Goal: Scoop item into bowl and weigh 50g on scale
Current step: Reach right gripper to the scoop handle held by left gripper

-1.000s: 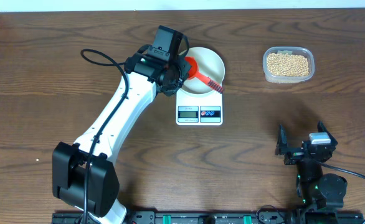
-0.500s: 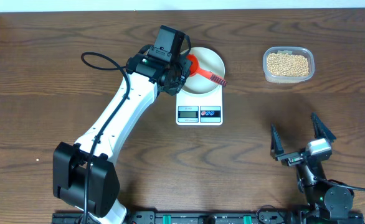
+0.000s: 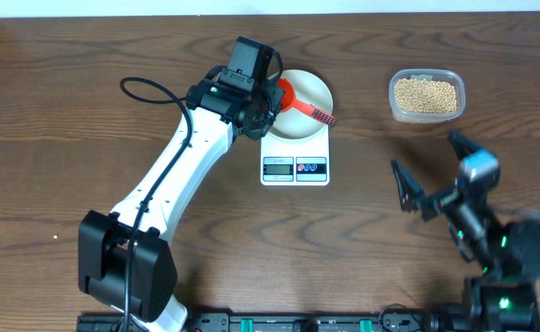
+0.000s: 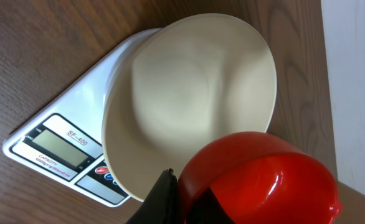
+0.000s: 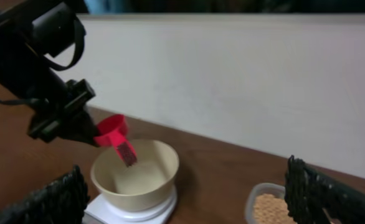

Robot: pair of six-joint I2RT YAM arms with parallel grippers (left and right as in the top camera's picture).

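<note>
Right at the left claw (image 3: pixel 268 100), a red scoop (image 3: pixel 288 97) is being gripped near its cup, the fingers clamping it while its handle is slanting away over the bowl (image 3: pixel 314 88). Just below and beyond this claw, the bowl is sitting on the scale (image 3: pixel 295 168). It is round, plain white to cream, and glossy and smooth inside, and it is covering most of the platform. Back from the claw, towards the arm's base, the scale's front strip is showing a grey display and a red and a blue button, but the digits are too faint to read. Well off to the claw's side, past the scale, the beans (image 3: pixel 426 95) are lying in a clear tub (image 3: pixel 394 111), small, round and tan-yellow. Short of the tub, the right claw (image 3: pixel 423 149) is hanging above the table (image 3: pixel 67 111), its fingers standing wide apart, holding nothing and pointing towards the bowl.
</note>
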